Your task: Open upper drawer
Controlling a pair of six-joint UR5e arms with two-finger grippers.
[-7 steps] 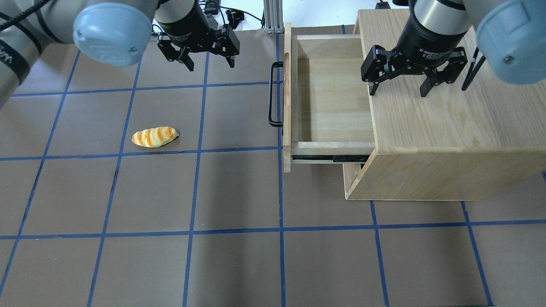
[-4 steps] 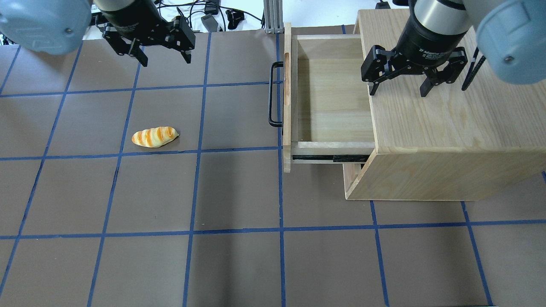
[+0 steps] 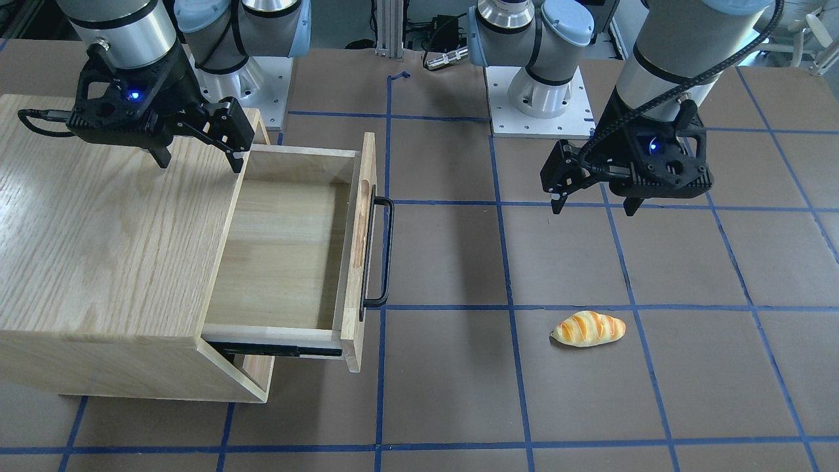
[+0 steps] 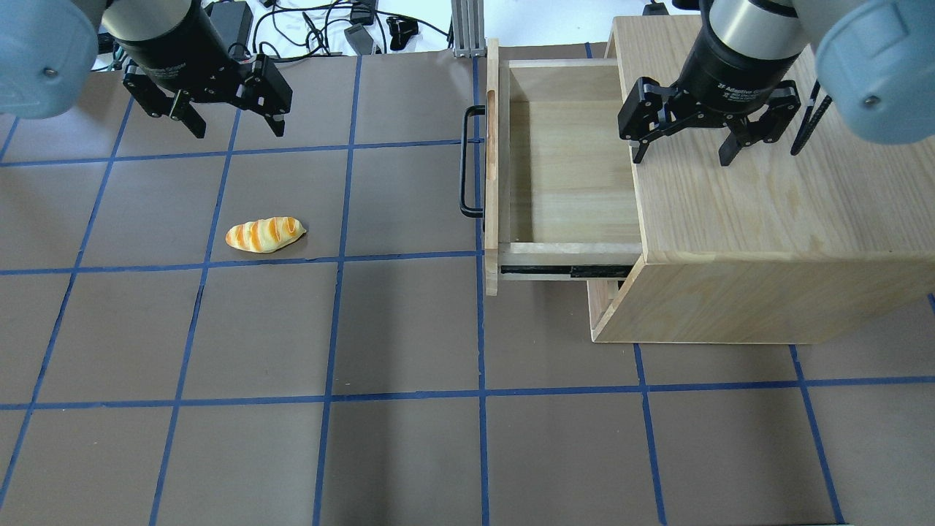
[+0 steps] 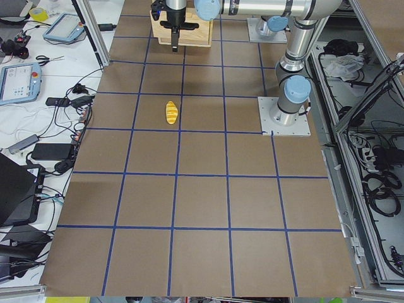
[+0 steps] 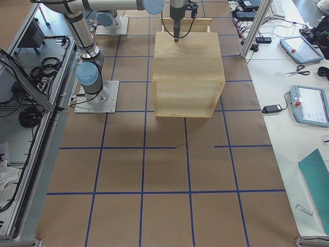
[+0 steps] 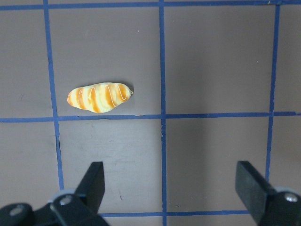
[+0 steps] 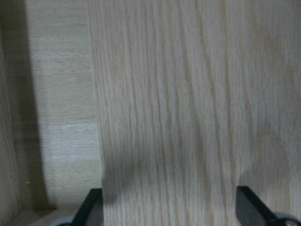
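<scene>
The upper drawer stands pulled well out of the wooden cabinet, and its inside is empty. Its front panel carries a black bar handle, which also shows in the front-facing view. My left gripper is open and empty, above the table far to the left of the handle; it also shows in the front-facing view. My right gripper is open and empty above the cabinet top at its drawer-side edge, and shows in the front-facing view.
A toy bread roll lies on the brown table left of the drawer, below my left gripper in its wrist view. The cabinet stands on the table's right side. Cables and devices lie beyond the far edge.
My left gripper has moved left, away from the drawer handle, staying open. The drawer and my right gripper have not moved.
</scene>
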